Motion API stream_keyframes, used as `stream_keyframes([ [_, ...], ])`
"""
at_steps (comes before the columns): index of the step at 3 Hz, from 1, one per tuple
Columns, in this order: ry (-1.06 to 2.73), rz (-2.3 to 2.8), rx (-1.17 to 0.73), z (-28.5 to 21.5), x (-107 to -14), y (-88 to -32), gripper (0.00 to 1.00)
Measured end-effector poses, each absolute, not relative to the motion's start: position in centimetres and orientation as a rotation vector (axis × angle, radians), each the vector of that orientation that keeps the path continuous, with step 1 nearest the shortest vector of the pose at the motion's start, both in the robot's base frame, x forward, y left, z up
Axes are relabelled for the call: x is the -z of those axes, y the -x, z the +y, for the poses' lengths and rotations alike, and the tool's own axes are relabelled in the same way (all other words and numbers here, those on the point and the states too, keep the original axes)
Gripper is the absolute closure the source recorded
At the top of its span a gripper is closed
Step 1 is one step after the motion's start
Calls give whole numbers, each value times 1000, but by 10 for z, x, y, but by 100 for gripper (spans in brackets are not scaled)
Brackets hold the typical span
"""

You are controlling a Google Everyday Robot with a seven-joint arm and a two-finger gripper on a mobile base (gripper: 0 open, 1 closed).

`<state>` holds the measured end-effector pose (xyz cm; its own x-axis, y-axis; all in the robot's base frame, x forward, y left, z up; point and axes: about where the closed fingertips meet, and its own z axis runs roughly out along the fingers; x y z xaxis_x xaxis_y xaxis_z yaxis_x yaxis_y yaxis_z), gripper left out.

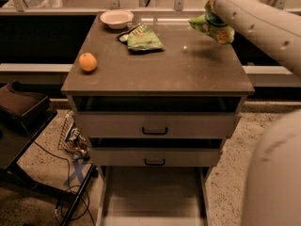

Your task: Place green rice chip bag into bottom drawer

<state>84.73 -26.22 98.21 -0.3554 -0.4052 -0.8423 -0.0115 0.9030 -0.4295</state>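
The green rice chip bag (212,26), bright green with orange-tan chip pictures, hangs in the air above the back right of the cabinet top (155,62) and casts a shadow on it. My gripper (210,13) is at the bag's top, mostly hidden behind my white arm (263,25), and is shut on the bag. The bottom drawer (151,192) is pulled open at the bottom of the view, showing a bare flat floor.
On the top are an orange (88,61) at the left, a white bowl (116,18) at the back and a flatter green bag (143,38). Two drawers with black handles (154,131) sit slightly open. A dark stand (21,108) and cables are at the left.
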Motion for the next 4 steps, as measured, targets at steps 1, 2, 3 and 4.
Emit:
stream_keyframes([
  [1,336,1921,322,-270,-997,-797,100],
  [2,394,1935,192,-272,-1016,-717,100],
  [3,457,2042,56,-283,-1009,-644,100],
  [4,540,2119,14,-313,-1010,-582,100],
])
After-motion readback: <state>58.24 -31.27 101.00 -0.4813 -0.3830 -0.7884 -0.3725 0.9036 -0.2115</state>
